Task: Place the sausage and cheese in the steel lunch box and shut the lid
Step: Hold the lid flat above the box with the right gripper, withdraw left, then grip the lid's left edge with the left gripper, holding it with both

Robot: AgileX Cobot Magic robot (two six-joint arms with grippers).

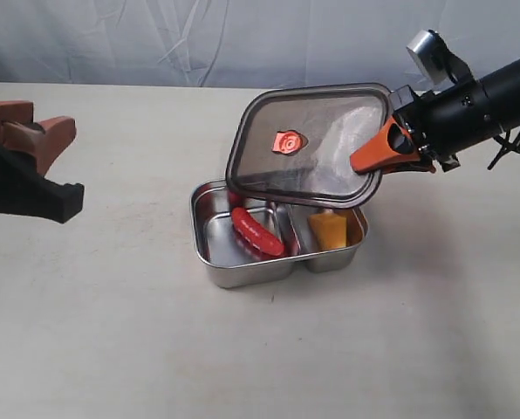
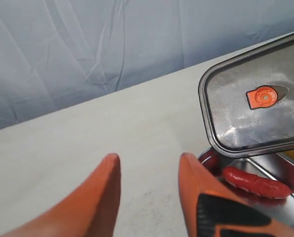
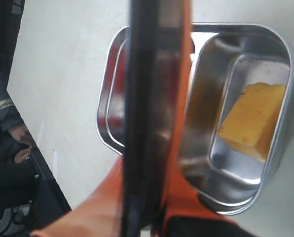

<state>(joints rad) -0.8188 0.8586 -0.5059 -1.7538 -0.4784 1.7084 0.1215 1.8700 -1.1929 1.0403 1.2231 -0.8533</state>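
Orange pads point(image 1: 375, 153) of the right jaws are clamped on one short edge of the lid point(image 1: 308, 144). In the right wrist view the lid runs edge-on between them, so I judge the grip firm but narrow.

The lid hangs tilted, its broad face turned toward the table's near edge and the orange valve point(image 1: 287, 141) showing at its centre. Its lower long edge lies close to the far rim of the steel lunch box point(image 1: 242, 278); I cannot tell whether the two touch.

The box stands near the middle of the table point(image 1: 112, 349). The sausage point(image 1: 256, 231) lies slantwise in the compartment toward the table's left edge. The cheese point(image 1: 328, 230) sits in the other compartment. Both foods are loaded, so only the closing remains.

Procedure as I would run it:

1. Rotate the wrist until the lid lies level with the rim.
2. Shift it toward the near edge until all four rounded corners line up with the box.
3. Lower straight down. A slanted approach is likely to catch one rim and push the light steel box across the table.
4. Check that the sausage sits below the rim first; one end lies close to the divider and could foul the lid.
5. Release only once the lid is seated all round.

The left jaws stand apart with nothing between them, toward the table's left edge and well clear of the box. I would bring them in to steady the box wall or press the lid's free end.
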